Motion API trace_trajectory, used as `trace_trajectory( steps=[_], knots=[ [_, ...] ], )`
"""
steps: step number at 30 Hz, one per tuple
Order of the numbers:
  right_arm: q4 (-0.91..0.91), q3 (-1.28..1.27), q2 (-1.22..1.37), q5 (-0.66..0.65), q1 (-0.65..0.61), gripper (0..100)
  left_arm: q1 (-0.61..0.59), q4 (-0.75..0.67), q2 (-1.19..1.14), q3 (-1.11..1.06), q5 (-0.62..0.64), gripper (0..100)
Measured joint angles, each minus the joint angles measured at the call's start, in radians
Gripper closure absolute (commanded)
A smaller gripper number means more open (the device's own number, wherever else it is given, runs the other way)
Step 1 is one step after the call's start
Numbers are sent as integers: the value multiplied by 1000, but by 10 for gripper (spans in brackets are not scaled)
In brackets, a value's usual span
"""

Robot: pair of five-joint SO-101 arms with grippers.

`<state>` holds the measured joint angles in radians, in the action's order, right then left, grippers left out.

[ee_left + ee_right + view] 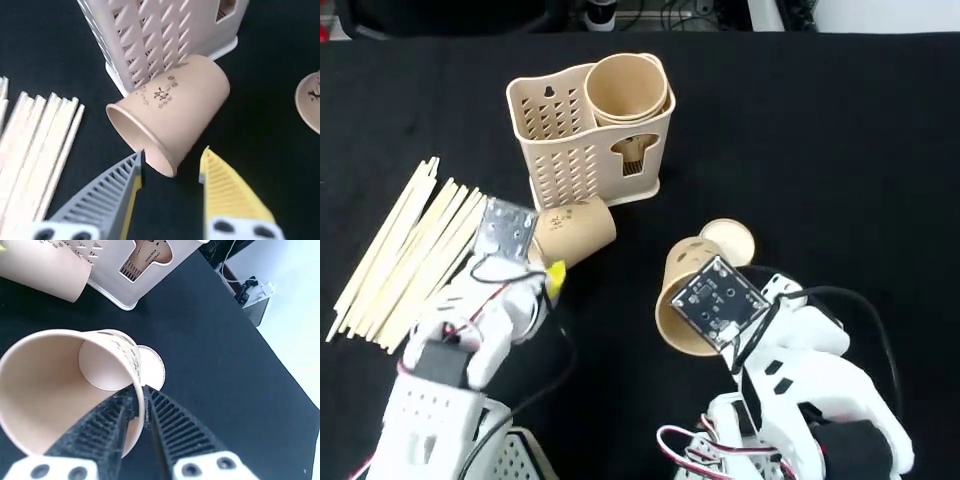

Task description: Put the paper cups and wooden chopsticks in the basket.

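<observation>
Left wrist view: left claw released, tipped cup rim between its tips, just beside basket. Close softly to avoid crushing the rim. Right claw clenched on second cup wall; lift clear, nest into stacked cups.

The left end effector, pitched low and forward, has its grey and yellow jaws spread apart. The right end effector is clamped on a paper cup, one black jaw inside the wall, one outside.
</observation>
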<state>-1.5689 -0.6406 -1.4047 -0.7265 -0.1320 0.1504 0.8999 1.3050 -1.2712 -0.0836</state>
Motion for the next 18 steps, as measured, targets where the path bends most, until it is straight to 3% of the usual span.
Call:
trace_trajectory(
  steps=[5,8,13,18],
  knots=[
    [0,0,0,0,2,986,-31,-184,-221,-2,91,802],
    [0,0,0,0,2,986,-29,-206,-331,20,117,809],
    [0,0,0,0,2,986,17,-212,-385,38,123,980],
    [0,0,0,0,2,986,20,-215,-390,71,123,973]
  ],
)
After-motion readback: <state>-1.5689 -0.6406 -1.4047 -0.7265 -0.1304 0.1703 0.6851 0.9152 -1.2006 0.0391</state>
